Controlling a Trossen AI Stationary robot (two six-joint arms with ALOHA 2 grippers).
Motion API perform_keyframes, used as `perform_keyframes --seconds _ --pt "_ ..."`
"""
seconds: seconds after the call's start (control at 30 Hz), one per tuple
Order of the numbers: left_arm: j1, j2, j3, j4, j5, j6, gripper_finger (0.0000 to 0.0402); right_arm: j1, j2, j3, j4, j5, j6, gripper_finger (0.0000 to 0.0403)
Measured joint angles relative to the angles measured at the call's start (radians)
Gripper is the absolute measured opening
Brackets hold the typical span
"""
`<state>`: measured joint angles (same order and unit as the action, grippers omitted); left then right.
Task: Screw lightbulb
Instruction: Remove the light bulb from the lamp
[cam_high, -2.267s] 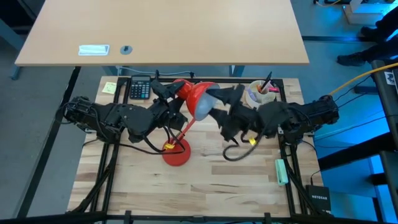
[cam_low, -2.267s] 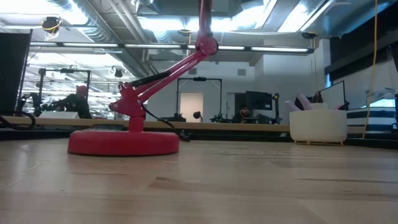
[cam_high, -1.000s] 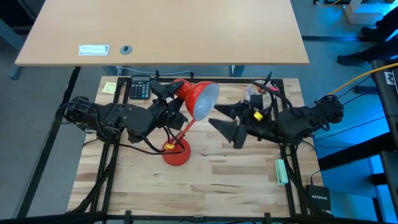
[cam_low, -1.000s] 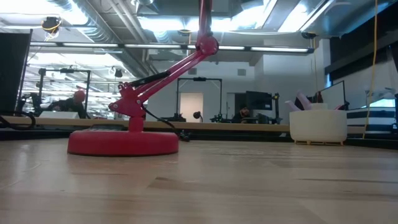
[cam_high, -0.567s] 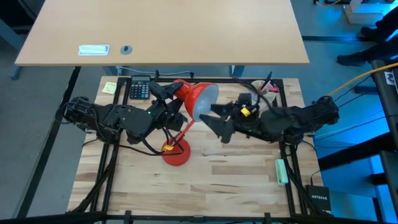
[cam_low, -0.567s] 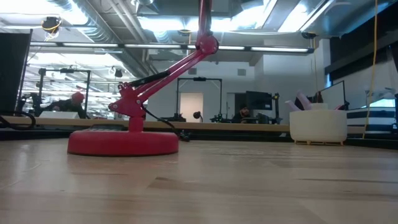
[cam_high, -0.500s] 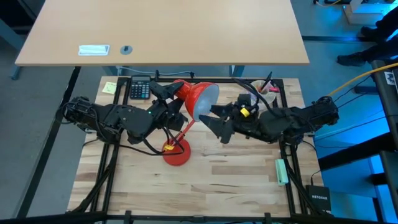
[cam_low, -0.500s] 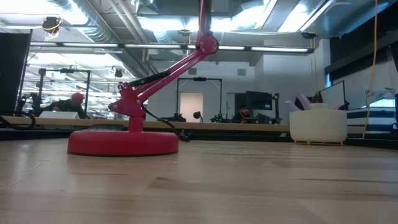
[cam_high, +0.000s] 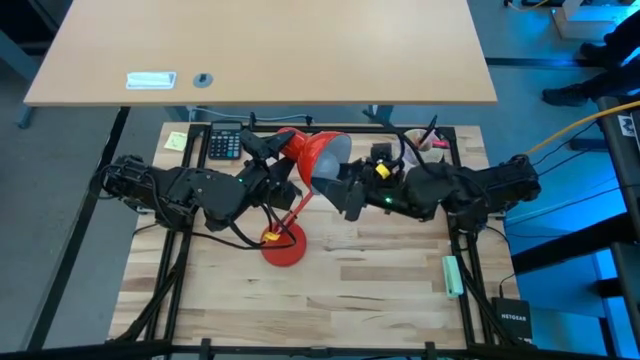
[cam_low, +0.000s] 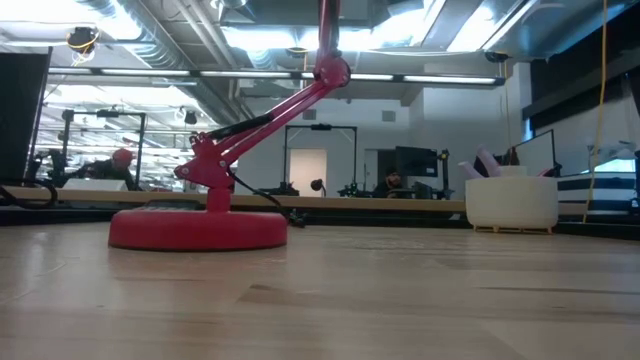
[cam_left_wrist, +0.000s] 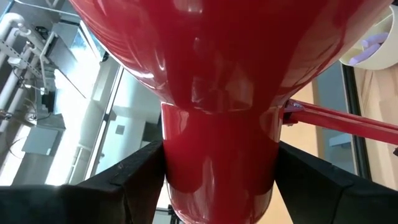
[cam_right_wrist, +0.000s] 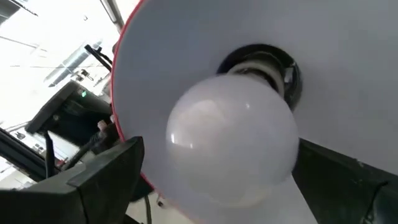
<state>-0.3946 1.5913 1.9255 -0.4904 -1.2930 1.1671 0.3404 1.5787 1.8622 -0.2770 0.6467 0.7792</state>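
Table (cam_high: 380, 290) carries a red lamp (cam_high: 300, 195), whose shade neck (cam_left_wrist: 217, 162) is clamped between the left gripper (cam_high: 283, 170)'s fingers. Right gripper (cam_high: 345, 190) sits at the shade mouth, fingers spread beside the lightbulb (cam_right_wrist: 233, 152), which sits in the socket.

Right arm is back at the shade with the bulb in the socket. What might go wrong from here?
1. The lightbulb sits between the right gripper fingers, its base at the socket; a tilted grip might cross-thread it.
2. The left gripper holds only the lamp shade neck; twisting could turn the shade or rock the lamp base.
3. The white cup stands close behind the right arm.
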Motion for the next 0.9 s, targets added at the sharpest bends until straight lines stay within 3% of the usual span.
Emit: perform_keyframes --seconds 0.47,0.77,0.9 --pt "0.0 0.0 0.0 0.001 0.004 0.006 0.0262 -0.013 0.006 0.0 0.039 -0.034 -0.033 0.0382" --pt "0.0 0.0 0.0 0.002 0.008 0.007 0.0262 -0.014 0.008 -0.001 0.035 -0.04 -0.104 0.0281" --pt "0.0 0.0 0.0 0.001 0.007 0.007 0.0262 -0.014 0.008 -0.001 0.034 -0.037 -0.173 0.0257"
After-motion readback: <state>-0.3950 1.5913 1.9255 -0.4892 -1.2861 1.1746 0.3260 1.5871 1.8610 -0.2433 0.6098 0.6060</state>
